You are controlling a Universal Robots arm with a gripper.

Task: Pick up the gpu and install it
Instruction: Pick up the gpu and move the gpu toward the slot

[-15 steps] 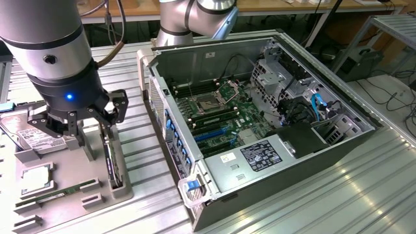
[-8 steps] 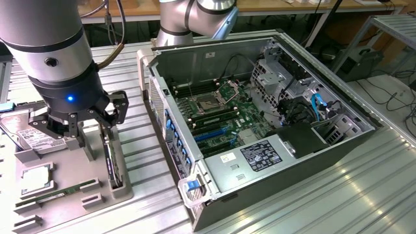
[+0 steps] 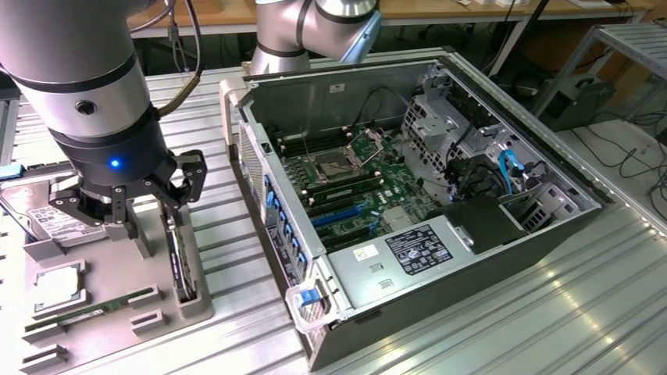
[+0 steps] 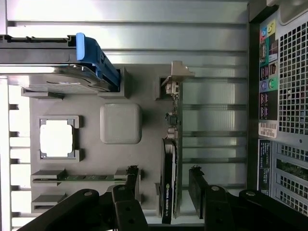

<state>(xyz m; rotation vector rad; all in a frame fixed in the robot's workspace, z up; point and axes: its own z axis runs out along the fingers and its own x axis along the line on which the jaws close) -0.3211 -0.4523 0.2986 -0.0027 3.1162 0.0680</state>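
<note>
gpu stands on edge in the grey holder on the bench, directly under the claw. Claw wide open and empty, one finger either side of the card, not touching. The card's long axis runs square to the closing line.

Robotics lab, opened black computer case laid on ribbed aluminium bench beside the gripper, grey parts tray beneath it.
</note>
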